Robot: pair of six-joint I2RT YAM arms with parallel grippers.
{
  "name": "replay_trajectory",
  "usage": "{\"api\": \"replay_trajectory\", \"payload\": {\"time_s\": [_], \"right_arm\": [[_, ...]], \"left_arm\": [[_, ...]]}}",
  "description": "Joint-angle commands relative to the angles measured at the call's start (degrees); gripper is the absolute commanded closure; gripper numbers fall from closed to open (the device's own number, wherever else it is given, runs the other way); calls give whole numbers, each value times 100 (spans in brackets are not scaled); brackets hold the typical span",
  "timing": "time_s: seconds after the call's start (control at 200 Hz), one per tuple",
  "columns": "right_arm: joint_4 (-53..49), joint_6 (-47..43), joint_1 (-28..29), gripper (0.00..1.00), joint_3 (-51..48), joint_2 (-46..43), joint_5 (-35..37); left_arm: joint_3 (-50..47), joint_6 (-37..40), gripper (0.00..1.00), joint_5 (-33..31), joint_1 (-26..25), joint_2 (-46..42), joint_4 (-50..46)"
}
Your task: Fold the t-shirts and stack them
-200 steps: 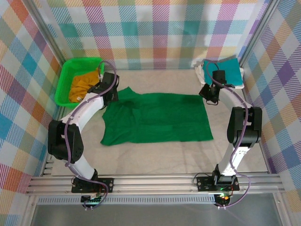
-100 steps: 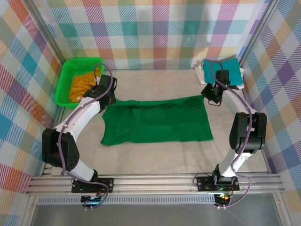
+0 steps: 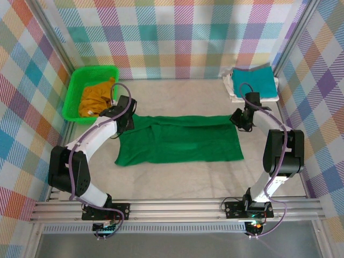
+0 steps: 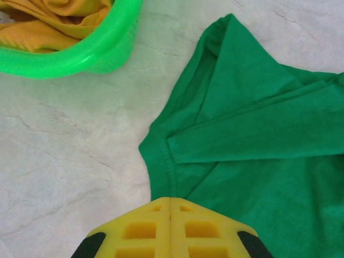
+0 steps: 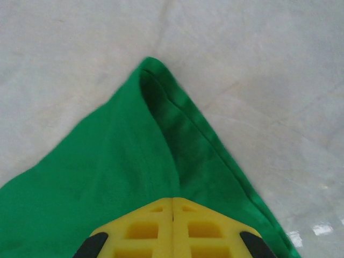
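Note:
A dark green t-shirt (image 3: 183, 141) lies flat in the middle of the table, its far strip folded over toward the near side. My left gripper (image 3: 124, 116) is shut on its far left edge by the sleeve; in the left wrist view the gripper (image 4: 170, 200) pinches the hem of the green t-shirt (image 4: 269, 134). My right gripper (image 3: 242, 119) is shut on the far right corner, and in the right wrist view it (image 5: 173, 200) clamps the green cloth (image 5: 107, 177). A mustard yellow t-shirt (image 3: 94, 99) lies crumpled in the basket. A folded teal t-shirt (image 3: 253, 80) rests on a white one (image 3: 234, 94).
The bright green plastic basket (image 3: 94, 68) stands at the back left, close to my left arm; its rim (image 4: 80, 54) is near the shirt's sleeve. Checked walls close in the table on three sides. Bare table lies in front of the green shirt.
Both grippers moved toward the near side, dragging the green shirt's far edge with them. The shirt looks narrower front to back, with its far strip folded over.

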Motion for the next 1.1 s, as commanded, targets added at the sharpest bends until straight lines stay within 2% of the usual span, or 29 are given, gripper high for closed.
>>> {"api": "replay_trajectory", "payload": {"time_s": [0.0,0.025,0.045,0.13,0.195,0.305,0.36,0.455,0.685,1.095], "right_arm": [[-26,137,-81,100,-202,-144,163],[-1,137,-78,100,-236,-104,156],[5,139,-88,94,-235,-54,119],[64,156,-97,89,-243,104,-87],[76,210,-97,78,-244,178,-182],[35,246,-95,77,-261,58,-199],[-9,217,-96,73,-279,-78,-91],[-99,85,-94,66,-257,-284,93],[286,63,-84,63,-472,-690,-109],[410,16,-82,62,-507,-576,-141]], "left_arm": [[80,107,100,376,-71,68,31],[154,202,99,407,-79,177,22],[223,264,95,421,-76,272,7],[644,471,79,472,-90,739,-85],[1029,584,68,471,-90,1136,-139],[1707,752,60,448,-90,1772,-176],[2049,917,55,524,-90,2054,-143],[2714,1206,52,607,-90,2644,-274],[4029,1573,51,741,-81,3889,-930],[4203,1511,54,1319,-72,4427,-747]]}}
